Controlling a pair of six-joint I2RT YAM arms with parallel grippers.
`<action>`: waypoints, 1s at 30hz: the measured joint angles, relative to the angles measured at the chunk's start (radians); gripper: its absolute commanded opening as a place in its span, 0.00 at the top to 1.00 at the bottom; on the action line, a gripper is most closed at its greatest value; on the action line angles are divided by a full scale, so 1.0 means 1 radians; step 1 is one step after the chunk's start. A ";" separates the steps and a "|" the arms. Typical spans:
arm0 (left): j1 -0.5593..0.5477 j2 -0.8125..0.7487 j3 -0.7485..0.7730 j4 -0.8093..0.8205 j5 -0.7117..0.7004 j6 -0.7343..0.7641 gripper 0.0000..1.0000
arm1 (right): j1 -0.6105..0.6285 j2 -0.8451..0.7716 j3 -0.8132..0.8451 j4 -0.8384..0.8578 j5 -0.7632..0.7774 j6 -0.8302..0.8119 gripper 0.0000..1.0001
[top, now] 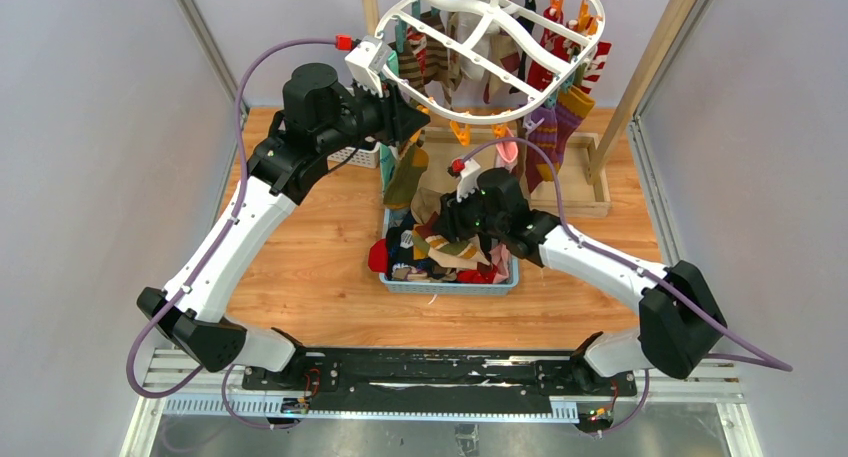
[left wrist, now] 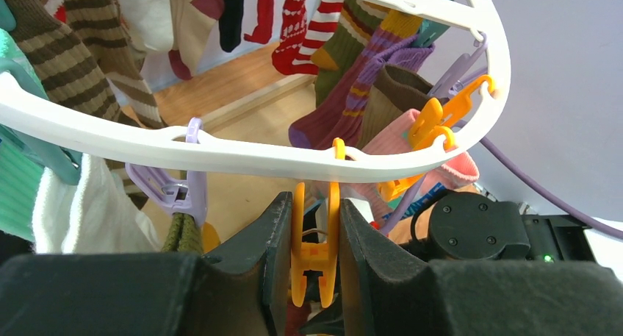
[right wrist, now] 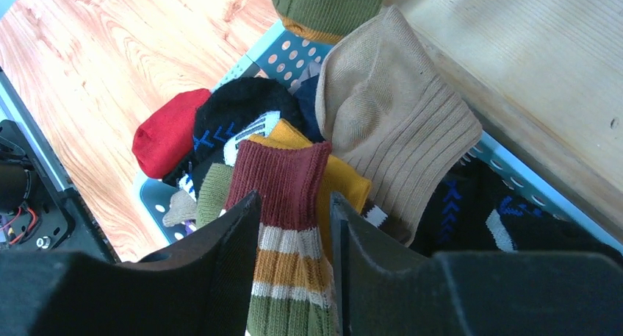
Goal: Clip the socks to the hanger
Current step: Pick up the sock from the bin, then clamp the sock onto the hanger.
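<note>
The white oval hanger (top: 490,37) hangs at the back with several socks clipped round its rim; its rim also shows in the left wrist view (left wrist: 242,156). My left gripper (left wrist: 316,248) is shut on an orange clothespin (left wrist: 314,259) that dangles from the rim, squeezing its handles. My right gripper (right wrist: 294,270) is closing on a striped sock (right wrist: 290,226) with maroon cuff, white and mustard bands and olive body, held over the blue basket (top: 450,285). In the top view my right gripper (top: 455,217) is above the sock pile, below my left gripper (top: 405,122).
The blue basket holds several loose socks: red (right wrist: 169,141), black (right wrist: 239,119), tan (right wrist: 397,130). A wooden pole rack (top: 655,67) with a base tray stands behind. A white lattice basket (top: 358,157) sits under my left arm. A purple clothespin (left wrist: 187,192) holds an olive sock.
</note>
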 measured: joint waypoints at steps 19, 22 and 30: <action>0.000 0.000 0.000 0.000 0.001 0.000 1.00 | 0.056 -0.139 -0.095 0.084 0.061 -0.006 1.00; 0.000 0.000 0.000 0.000 0.000 0.000 1.00 | 0.143 -0.229 -0.097 0.085 0.140 -0.044 1.00; 0.000 0.000 0.000 -0.001 0.000 0.000 1.00 | 0.215 -0.397 -0.024 0.032 0.383 -0.086 1.00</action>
